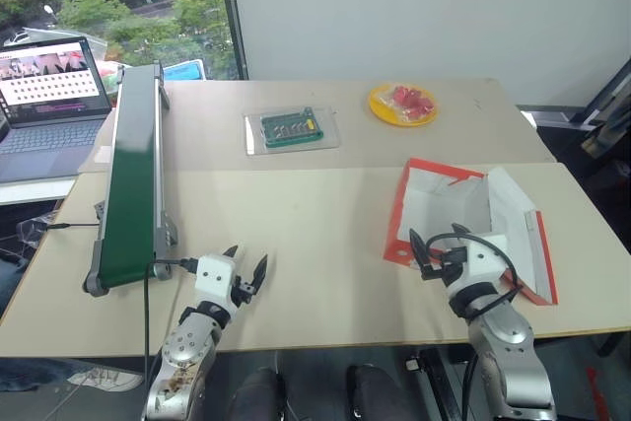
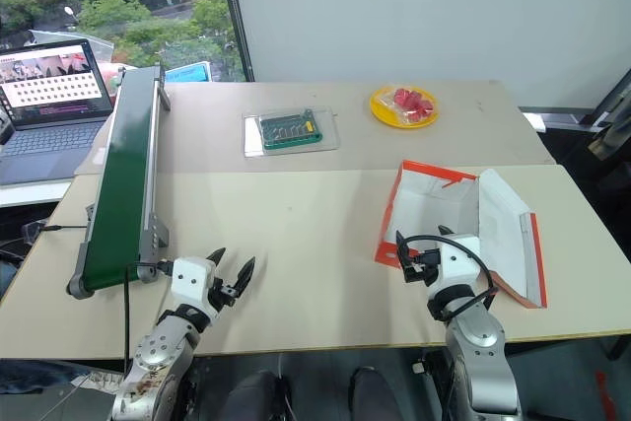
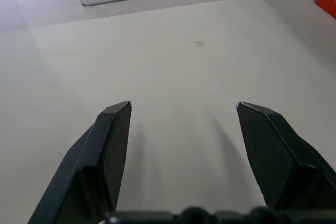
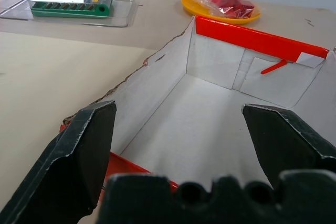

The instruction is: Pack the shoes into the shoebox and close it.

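Shoebox point(image 1: 444, 206) empty; right hand open, left part open, both empty.

Head stereo downward; wrist cameras forward.

Two silver-grey metal arms with white wrist housings; each end effector (left point(image 1: 246, 270), right point(image 1: 435, 243)) bears two pointed black fingers; black cables loop at both wrists.
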### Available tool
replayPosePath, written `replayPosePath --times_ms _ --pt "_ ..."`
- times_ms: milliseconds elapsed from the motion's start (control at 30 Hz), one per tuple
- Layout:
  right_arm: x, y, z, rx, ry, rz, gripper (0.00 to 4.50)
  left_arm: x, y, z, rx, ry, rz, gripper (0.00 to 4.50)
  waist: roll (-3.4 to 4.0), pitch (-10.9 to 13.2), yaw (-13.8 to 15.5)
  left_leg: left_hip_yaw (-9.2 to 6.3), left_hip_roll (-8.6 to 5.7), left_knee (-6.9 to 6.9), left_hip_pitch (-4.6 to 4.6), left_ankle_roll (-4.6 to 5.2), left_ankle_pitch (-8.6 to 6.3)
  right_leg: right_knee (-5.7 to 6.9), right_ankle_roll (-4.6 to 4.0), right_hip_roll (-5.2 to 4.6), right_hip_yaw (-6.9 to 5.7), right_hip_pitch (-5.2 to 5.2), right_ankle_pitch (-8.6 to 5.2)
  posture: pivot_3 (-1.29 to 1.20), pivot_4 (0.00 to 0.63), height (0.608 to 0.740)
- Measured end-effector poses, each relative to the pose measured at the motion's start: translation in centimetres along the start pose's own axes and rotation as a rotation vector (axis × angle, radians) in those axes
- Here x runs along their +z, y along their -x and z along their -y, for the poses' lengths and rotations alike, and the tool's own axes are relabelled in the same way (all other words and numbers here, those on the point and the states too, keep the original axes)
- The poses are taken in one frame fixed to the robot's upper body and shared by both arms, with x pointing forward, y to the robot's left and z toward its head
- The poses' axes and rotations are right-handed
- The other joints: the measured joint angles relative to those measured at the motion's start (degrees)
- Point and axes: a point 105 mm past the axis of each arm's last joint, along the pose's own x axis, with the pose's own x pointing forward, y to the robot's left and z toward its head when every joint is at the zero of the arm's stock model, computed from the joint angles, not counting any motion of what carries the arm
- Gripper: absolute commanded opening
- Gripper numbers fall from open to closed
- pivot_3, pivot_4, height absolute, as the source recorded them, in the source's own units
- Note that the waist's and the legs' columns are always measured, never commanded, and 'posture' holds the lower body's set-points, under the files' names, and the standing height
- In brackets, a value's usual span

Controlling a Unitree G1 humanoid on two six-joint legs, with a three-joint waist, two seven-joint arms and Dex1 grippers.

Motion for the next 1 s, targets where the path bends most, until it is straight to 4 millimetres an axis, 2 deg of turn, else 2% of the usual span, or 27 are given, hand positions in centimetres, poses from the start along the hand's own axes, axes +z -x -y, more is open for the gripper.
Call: replayPosePath --times_ms 100,167,267,300,367,433,500,633,733,800,867,1000 --pt "0.0 -0.1 -0.1 0.008 0.005 0.000 4.47 0.0 0.0 -0.1 0.001 -0.002 0.001 3.39 0.00 0.0 0.0 0.00 0.00 0.00 0.00 0.00 0.00 0.00 0.00 0.00 0.00 0.00 0.00 0.00 0.150 0.740" --pt "0.2 -0.3 -0.3 0.018 0.015 0.005 4.47 0.3 0.0 -0.9 0.022 0.008 0.010 3.39 0.00 0.0 -0.1 0.01 0.01 0.00 0.01 0.00 0.00 0.00 0.00 0.01 0.00 -0.01 0.00 0.00 0.150 0.740" --pt "2.2 -1.6 -0.1 0.025 0.043 0.058 4.47 1.4 -0.1 -5.3 0.155 0.028 0.043 3.39 0.00 0.0 -0.3 0.01 0.03 0.02 0.03 0.00 0.00 0.06 -0.02 0.04 -0.01 -0.05 0.01 0.00 0.150 0.740" --pt "2.8 -2.0 0.1 0.029 0.062 0.073 4.47 2.0 -0.2 -6.1 0.169 0.017 0.059 3.39 0.00 0.0 -0.2 0.01 0.01 0.01 0.02 0.00 0.00 0.06 -0.02 0.04 -0.01 -0.04 0.01 0.00 0.150 0.740" --pt "4.6 -3.0 0.3 0.053 0.116 0.112 4.47 3.9 -1.0 -7.4 0.181 -0.011 0.103 3.39 -0.01 0.0 0.1 -0.01 -0.06 0.04 -0.02 0.00 0.01 0.04 0.00 0.02 -0.03 -0.01 0.01 0.00 0.150 0.740" --pt "6.9 -4.6 0.7 0.092 0.175 0.157 4.47 6.9 -2.4 -8.4 0.167 -0.030 0.176 3.39 -0.07 0.0 0.4 -0.01 -0.14 0.09 -0.05 0.01 0.01 0.02 0.05 0.02 -0.07 0.02 0.04 0.00 0.150 0.740" --pt "9.0 -5.9 1.3 0.116 0.224 0.189 4.47 10.5 -3.7 -8.5 0.124 -0.073 0.261 3.39 -0.09 0.0 0.5 -0.01 -0.17 0.04 -0.02 0.02 0.00 -0.06 0.06 0.01 -0.08 0.09 0.05 0.00 0.150 0.740" --pt "10.0 -8.0 2.3 0.157 0.219 0.149 4.47 13.0 -5.2 -8.0 0.047 -0.086 0.261 3.39 -0.11 0.1 0.2 0.02 -0.18 0.01 -0.22 0.03 -0.07 -0.06 0.11 0.01 -0.07 -0.10 0.07 0.00 0.150 0.740" --pt "12.6 -9.6 2.2 0.226 0.226 0.160 4.47 14.7 -6.3 -7.6 0.009 -0.113 0.232 3.39 -0.11 0.1 -0.1 0.01 -0.17 0.01 -0.22 0.03 -0.07 -0.06 0.13 0.03 -0.06 -0.11 0.08 0.00 0.150 0.740" --pt "13.9 -10.4 1.4 0.293 0.227 0.153 4.47 15.5 -6.7 -7.5 0.014 -0.110 0.215 3.39 -0.12 0.1 -0.3 0.00 -0.15 0.00 -0.19 0.03 -0.07 -0.06 0.13 0.04 -0.06 -0.09 0.08 0.00 0.150 0.740" --pt "14.7 -10.7 -0.7 0.406 0.213 0.143 4.47 15.9 -6.9 -7.5 0.035 -0.100 0.185 3.39 -0.11 0.1 -0.4 -0.03 -0.11 -0.04 -0.16 0.03 -0.07 -0.05 0.12 0.08 -0.07 -0.07 0.08 0.00 0.150 0.740" --pt "13.8 -10.8 -4.3 0.586 0.123 0.076 4.47 15.6 -6.8 -7.9 0.094 -0.074 0.135 3.39 -0.12 0.1 -0.1 -0.03 -0.11 -0.01 -0.22 0.02 -0.06 -0.02 0.13 0.04 -0.10 -0.09 0.09 0.00 0.150 0.740"
